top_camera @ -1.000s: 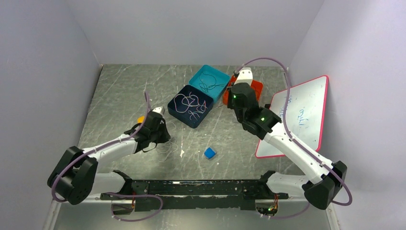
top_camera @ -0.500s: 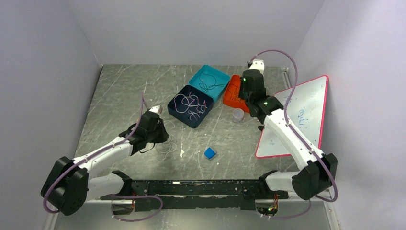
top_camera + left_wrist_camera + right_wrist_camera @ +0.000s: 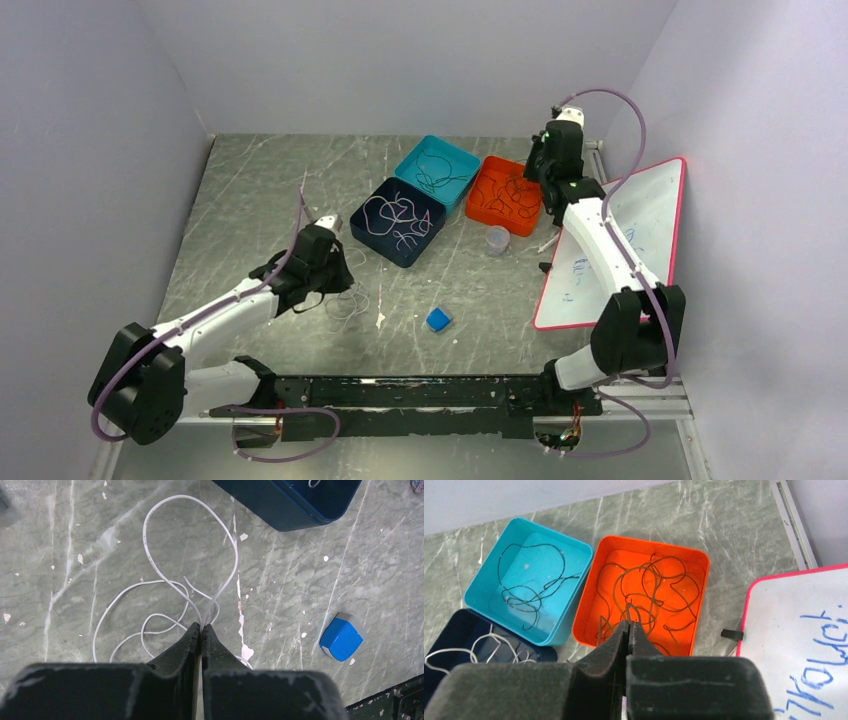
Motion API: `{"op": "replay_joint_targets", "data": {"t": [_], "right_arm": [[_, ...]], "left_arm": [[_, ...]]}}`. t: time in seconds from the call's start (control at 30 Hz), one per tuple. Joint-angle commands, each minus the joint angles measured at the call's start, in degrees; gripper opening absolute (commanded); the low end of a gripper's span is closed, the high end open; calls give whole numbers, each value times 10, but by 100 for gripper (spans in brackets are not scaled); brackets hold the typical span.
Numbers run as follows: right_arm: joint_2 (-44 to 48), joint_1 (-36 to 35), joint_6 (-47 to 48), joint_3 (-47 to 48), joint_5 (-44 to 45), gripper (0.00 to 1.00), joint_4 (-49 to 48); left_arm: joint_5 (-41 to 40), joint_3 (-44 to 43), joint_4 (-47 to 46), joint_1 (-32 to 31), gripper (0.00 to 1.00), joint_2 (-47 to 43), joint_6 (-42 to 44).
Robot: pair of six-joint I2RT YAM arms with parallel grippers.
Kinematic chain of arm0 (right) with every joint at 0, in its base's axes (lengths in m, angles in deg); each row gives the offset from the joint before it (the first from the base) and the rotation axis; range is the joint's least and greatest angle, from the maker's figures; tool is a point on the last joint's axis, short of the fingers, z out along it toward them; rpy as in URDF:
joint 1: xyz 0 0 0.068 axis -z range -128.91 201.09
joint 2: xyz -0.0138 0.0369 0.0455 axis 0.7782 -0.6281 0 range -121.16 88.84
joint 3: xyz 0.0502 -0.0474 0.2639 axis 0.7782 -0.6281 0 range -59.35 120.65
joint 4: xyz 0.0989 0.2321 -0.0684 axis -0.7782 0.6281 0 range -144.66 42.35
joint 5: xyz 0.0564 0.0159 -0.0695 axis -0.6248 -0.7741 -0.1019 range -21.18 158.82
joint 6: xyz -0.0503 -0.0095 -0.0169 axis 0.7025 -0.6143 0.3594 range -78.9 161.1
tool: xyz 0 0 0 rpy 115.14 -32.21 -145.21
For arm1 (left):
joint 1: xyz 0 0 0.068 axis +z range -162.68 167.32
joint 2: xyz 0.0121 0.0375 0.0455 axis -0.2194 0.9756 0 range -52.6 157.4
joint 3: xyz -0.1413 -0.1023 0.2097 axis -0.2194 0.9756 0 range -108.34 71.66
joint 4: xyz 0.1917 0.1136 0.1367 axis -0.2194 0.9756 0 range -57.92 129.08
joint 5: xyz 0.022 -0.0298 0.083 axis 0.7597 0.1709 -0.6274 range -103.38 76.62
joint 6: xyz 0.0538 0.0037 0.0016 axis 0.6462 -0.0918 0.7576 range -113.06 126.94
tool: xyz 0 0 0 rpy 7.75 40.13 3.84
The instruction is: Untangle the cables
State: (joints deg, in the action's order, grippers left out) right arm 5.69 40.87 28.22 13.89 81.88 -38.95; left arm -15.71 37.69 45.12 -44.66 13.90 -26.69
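Just above the scratched grey counter [image 3: 260, 190], the left pincer [image 3: 201, 626] is pressing its tips fully together and appears to be pinching a white cable [image 3: 144, 537] where two strands meet. The rest of that cable is lying in loose loops on the counter just ahead of the tips. A dark blue tray [image 3: 380, 245] is sitting beyond those loops with whitish cables [image 3: 398, 215] curling inside it. A small blue block [image 3: 342, 637] is resting on the counter, off to the right of the pincer and apart from the cable. At the far right, the right pincer [image 3: 629, 623] is hovering above an orange tray [image 3: 694, 565], its tips closed tight and gripping a thin dark cable. Dark cables [image 3: 659, 587] are lying tangled in the orange tray, and black cables [image 3: 531, 597] are lying in the teal tray [image 3: 574, 560], which is touching its left side. A pink-edged whiteboard [image 3: 794, 630] with blue writing is leaning at the right, and a clear cup [image 3: 497, 240] is standing on the counter just in front of the orange tray.
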Motion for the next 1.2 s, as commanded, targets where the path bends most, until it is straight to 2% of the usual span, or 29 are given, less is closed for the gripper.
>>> {"op": "replay_joint_targets", "data": {"t": [0.0, 0.3, 0.73, 0.87, 0.93, 1.03, 1.17], "right_arm": [[-41, 39, -2, 10, -60, 0, -59], [-147, 65, 6, 48, -105, 0, -64], [-345, 66, 1, 140, -106, 1, -49], [-369, 66, 3, 148, -106, 4, -45], [-365, 66, 7, 149, -105, 10, -38], [-323, 66, 8, 127, -93, 27, -52], [-243, 65, 9, 90, -69, 45, -68]], "left_arm": [[1, -25, 10, -3, 7, 5, 20], [-5, -28, 11, -3, 7, 11, 25], [-27, -33, 7, -1, 7, 8, 7], [-27, -38, 6, -2, 7, 12, 5], [-31, -36, 6, -1, 7, 9, 4], [-37, -33, 6, -1, 7, 1, 3], [-34, -38, 7, -1, 7, -3, 12]]}}
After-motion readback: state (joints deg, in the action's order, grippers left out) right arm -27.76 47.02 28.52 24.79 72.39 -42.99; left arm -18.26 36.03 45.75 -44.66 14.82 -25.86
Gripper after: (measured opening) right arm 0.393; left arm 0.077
